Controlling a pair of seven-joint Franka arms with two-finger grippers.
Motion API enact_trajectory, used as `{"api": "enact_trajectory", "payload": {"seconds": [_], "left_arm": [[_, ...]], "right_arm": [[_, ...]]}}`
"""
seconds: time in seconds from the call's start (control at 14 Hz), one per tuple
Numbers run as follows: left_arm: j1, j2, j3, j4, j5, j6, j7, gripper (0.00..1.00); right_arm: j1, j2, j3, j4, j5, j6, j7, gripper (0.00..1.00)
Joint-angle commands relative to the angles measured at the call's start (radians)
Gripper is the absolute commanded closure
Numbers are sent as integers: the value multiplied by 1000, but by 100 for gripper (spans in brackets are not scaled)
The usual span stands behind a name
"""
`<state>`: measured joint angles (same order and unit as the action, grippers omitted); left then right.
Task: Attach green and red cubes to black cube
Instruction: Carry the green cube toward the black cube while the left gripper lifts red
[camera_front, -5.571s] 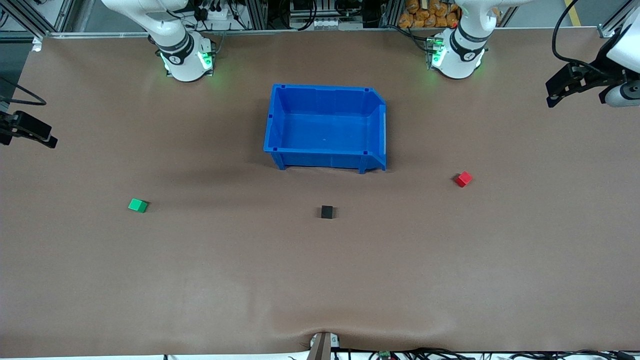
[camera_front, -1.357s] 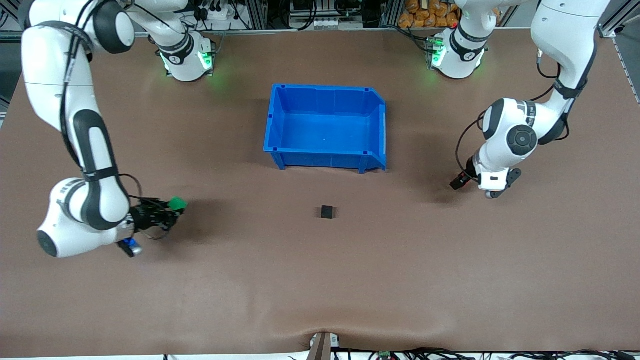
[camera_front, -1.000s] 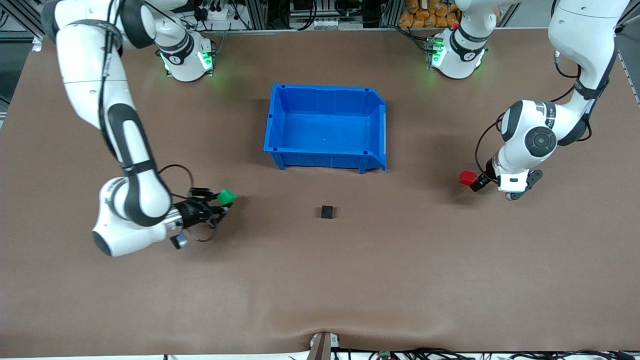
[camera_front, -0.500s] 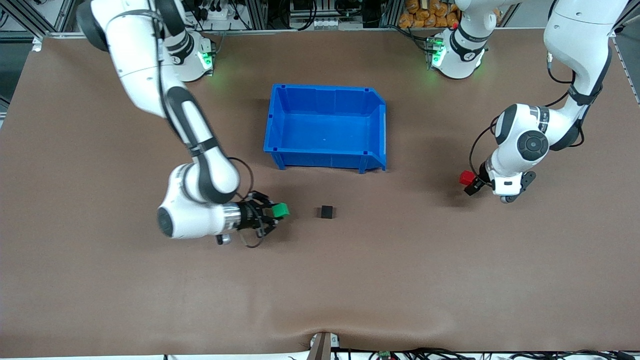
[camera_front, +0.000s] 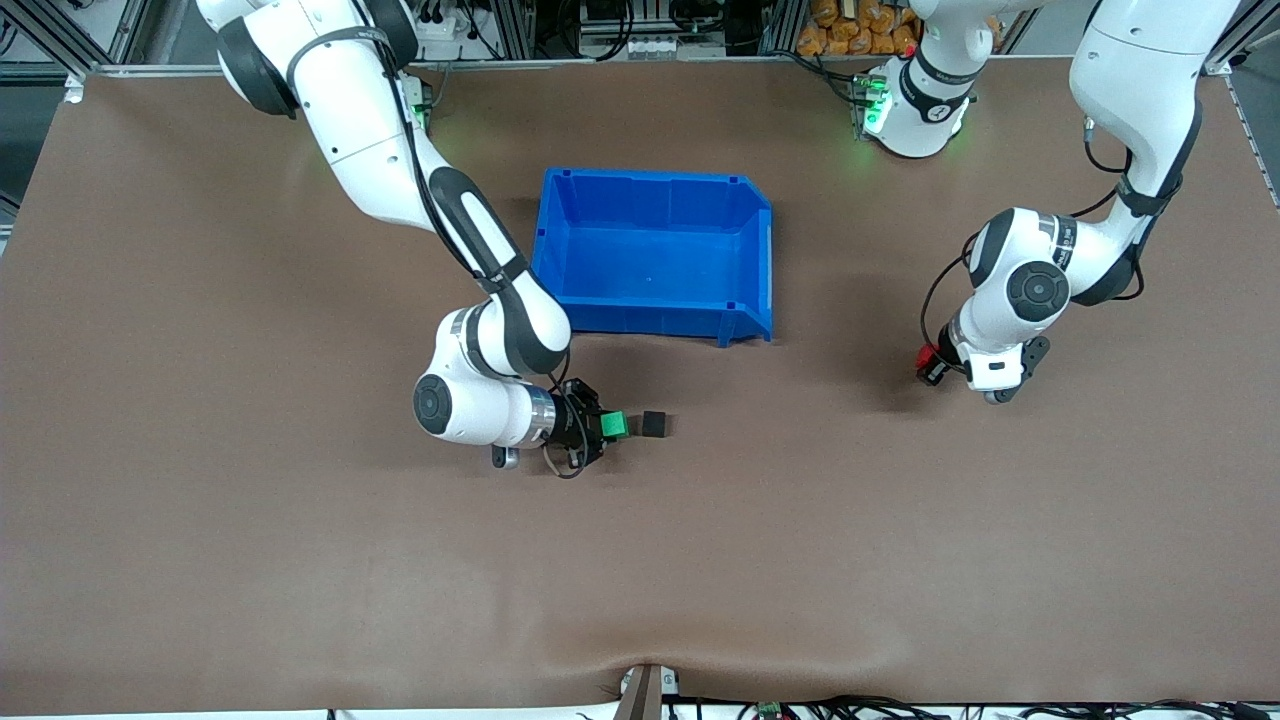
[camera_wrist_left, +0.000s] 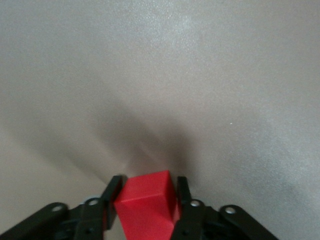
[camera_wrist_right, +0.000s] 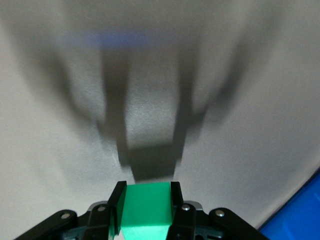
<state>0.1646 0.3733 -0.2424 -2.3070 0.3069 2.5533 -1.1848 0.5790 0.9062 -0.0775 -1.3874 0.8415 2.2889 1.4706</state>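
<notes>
The black cube (camera_front: 655, 424) sits on the brown table, nearer the front camera than the blue bin. My right gripper (camera_front: 610, 427) is shut on the green cube (camera_front: 615, 426) and holds it low, right beside the black cube on the side toward the right arm's end. In the right wrist view the green cube (camera_wrist_right: 147, 210) sits between the fingers (camera_wrist_right: 117, 202). My left gripper (camera_front: 930, 367) is closing on the red cube (camera_front: 925, 353) just above the table toward the left arm's end. The red cube (camera_wrist_left: 147, 207) fills the jaws in the left wrist view.
The blue bin (camera_front: 650, 178) stands in the middle of the table, nearer the bases than the black cube. Its corner shows in the right wrist view (camera_wrist_right: 300, 215). The right arm's forearm runs alongside the bin's end toward the right arm's base.
My right gripper has carried the green cube across the table until it is beside the black cube. My left gripper has come down to the red cube.
</notes>
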Motion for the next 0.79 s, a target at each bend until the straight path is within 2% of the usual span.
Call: {"api": "enact_trajectory", "payload": {"seconds": [0.0, 0.14, 0.29, 0.43, 0.64, 0.71], "left_arm": [[1, -5, -2, 9, 26, -2, -33, 100], [3, -26, -27, 20, 23, -4, -58, 100], [3, -27, -86, 61, 11, -24, -181, 100], [-11, 5, -170, 160, 9, -89, -382, 100], [-60, 135, -236, 358, 8, -178, -624, 100], [-101, 189, -236, 429, 6, -197, -684, 100]], "right_arm": [[22, 6, -11, 1, 22, 32, 28, 100], [39, 10, -13, 1, 22, 46, 54, 100], [48, 22, -15, 5, 13, 53, 74, 100], [56, 26, -15, 4, 11, 73, 74, 100], [65, 28, -15, 4, 13, 78, 76, 99], [67, 28, -15, 4, 11, 87, 77, 86]]}}
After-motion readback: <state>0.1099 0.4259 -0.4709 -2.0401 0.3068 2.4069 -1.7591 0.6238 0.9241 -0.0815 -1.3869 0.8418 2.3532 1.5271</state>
